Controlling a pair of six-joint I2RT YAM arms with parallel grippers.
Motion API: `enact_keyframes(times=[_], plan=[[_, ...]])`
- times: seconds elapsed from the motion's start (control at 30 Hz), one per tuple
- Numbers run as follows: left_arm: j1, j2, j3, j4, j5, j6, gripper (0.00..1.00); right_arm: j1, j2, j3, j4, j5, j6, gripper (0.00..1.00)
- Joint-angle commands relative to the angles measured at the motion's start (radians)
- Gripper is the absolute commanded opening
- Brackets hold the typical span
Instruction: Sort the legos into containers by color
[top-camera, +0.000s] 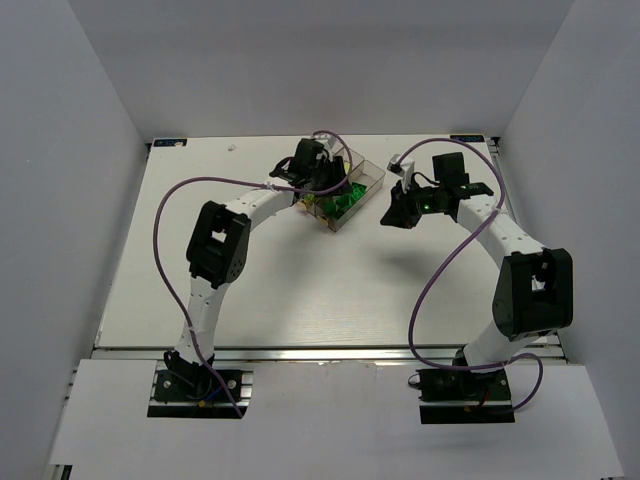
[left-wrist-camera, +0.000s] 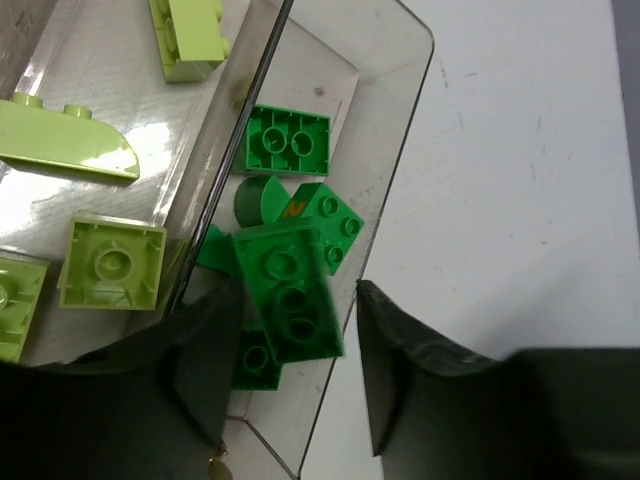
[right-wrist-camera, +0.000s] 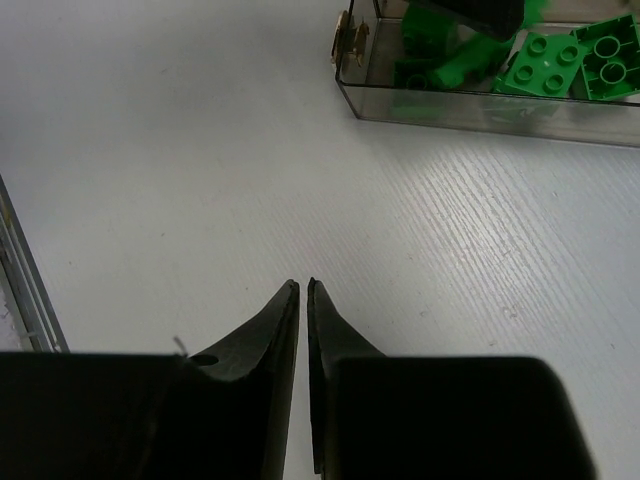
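The clear smoky containers (top-camera: 366, 180) stand at the back middle of the table. In the left wrist view the right compartment (left-wrist-camera: 400, 150) holds several dark green legos (left-wrist-camera: 288, 140), and the compartment to its left holds several pale yellow-green legos (left-wrist-camera: 110, 262). My left gripper (left-wrist-camera: 300, 287) is open just above the green compartment, with a blurred dark green brick (left-wrist-camera: 290, 300) between its fingers, clear of the right finger. My right gripper (right-wrist-camera: 303, 283) is shut and empty over bare table, right of the containers (right-wrist-camera: 480, 105). No red legos show.
White walls close in the table at the left, back and right. The left arm (top-camera: 220, 245) arches over the table's left half and the right arm (top-camera: 530, 285) over its right half. A metal rail (right-wrist-camera: 20, 290) runs along the table edge.
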Motion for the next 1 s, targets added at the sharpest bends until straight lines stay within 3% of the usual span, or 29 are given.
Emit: enact_keyframes(times=[0.0, 0.03, 0.2, 0.33, 0.43, 0.6, 0.7, 0.73, 0.77, 0.8, 0.87, 0.97], plan=[[-0.003, -0.029, 0.034, -0.032, -0.031, 0.012, 0.61, -0.007, -0.02, 0.008, 0.019, -0.027, 0.004, 0.14], [-0.004, -0.031, 0.034, -0.034, -0.033, 0.012, 0.66, -0.005, -0.018, 0.009, 0.017, -0.027, 0.004, 0.14], [-0.004, -0.055, 0.037, -0.043, -0.061, 0.021, 0.69, -0.007, -0.015, 0.015, 0.013, -0.032, 0.005, 0.14], [-0.003, -0.112, 0.037, -0.071, -0.123, 0.032, 0.67, -0.007, -0.017, 0.023, -0.001, -0.033, -0.008, 0.15], [0.002, -0.21, -0.032, -0.089, -0.211, 0.023, 0.6, -0.007, -0.014, 0.023, -0.01, -0.029, -0.014, 0.21], [0.046, -0.499, -0.376, -0.019, -0.298, -0.063, 0.58, -0.007, -0.014, 0.017, -0.022, -0.032, -0.051, 0.45], [0.099, -0.67, -0.524, -0.02, -0.308, -0.103, 0.67, -0.007, -0.024, 0.003, -0.006, -0.029, -0.065, 0.57], [0.123, -0.71, -0.606, -0.034, -0.317, -0.108, 0.76, -0.007, -0.026, 0.0, -0.001, -0.029, -0.067, 0.61], [0.135, -0.75, -0.645, -0.061, -0.344, -0.111, 0.8, -0.007, -0.027, 0.0, 0.002, -0.027, -0.068, 0.78], [0.146, -0.79, -0.682, -0.077, -0.361, -0.111, 0.84, -0.005, -0.027, -0.004, 0.008, -0.03, -0.068, 0.89], [0.177, -0.903, -0.774, -0.127, -0.419, -0.117, 0.98, -0.007, -0.026, -0.009, 0.028, -0.03, -0.064, 0.89], [0.223, -1.032, -0.866, -0.19, -0.459, -0.123, 0.98, -0.005, -0.021, -0.009, 0.053, -0.035, -0.042, 0.89]])
